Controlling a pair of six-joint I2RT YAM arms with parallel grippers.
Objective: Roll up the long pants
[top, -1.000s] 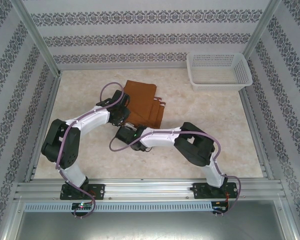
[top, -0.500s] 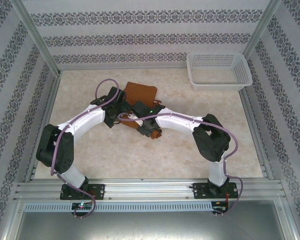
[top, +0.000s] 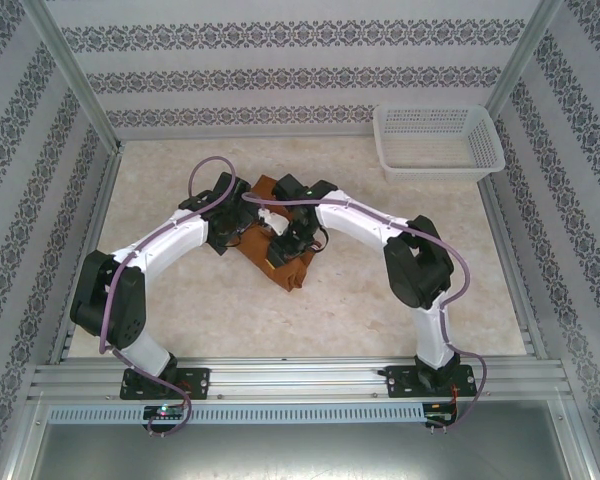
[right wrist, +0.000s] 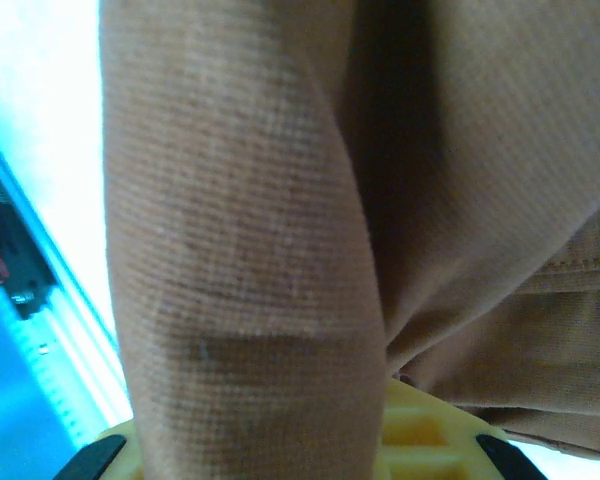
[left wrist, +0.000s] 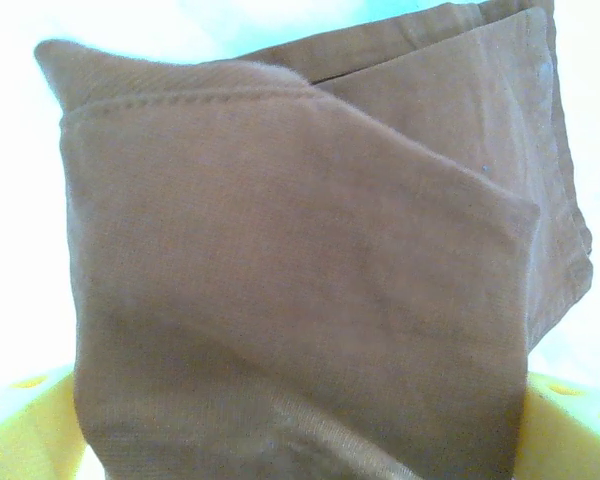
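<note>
The long pants are a rust-brown folded bundle lying slantwise at the middle of the table, partly hidden under both wrists. My left gripper is at their left edge. In the left wrist view its yellow fingers stand wide apart and open, with folded layers of the long pants draped across the gap. My right gripper is on top of the bundle. In the right wrist view it is shut on a thick fold of the long pants that runs down into the jaws.
A white mesh basket stands at the back right. The pale marble-look table has metal frame rails along its sides and front. Patterned walls close in the back and both sides.
My right arm rose a little, turned in place at the pants and closed on a fold. My left gripper opened. The pants bundle turned slantwise and bunched toward the front.
</note>
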